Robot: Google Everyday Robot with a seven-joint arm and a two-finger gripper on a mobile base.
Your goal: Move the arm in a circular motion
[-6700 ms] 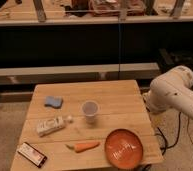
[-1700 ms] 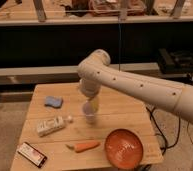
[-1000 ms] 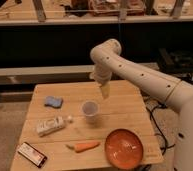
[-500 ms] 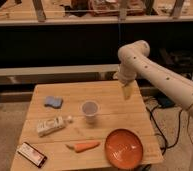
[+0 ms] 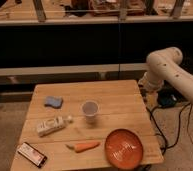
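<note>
Sweeping free air, I have nothing to grip: my arm (image 5: 172,70) is stiff and heavy, bent at the tabletop's (image 5: 115,95) right edge, well apart from the cup (image 5: 90,110). The gripper (image 5: 146,88) hangs near that edge.

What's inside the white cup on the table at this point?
The white cup stands upright mid-table; its interior looks empty, though the bottom is shaded. The arm is off the table's right edge, the gripper hanging beside that edge, not over the cup.
</note>
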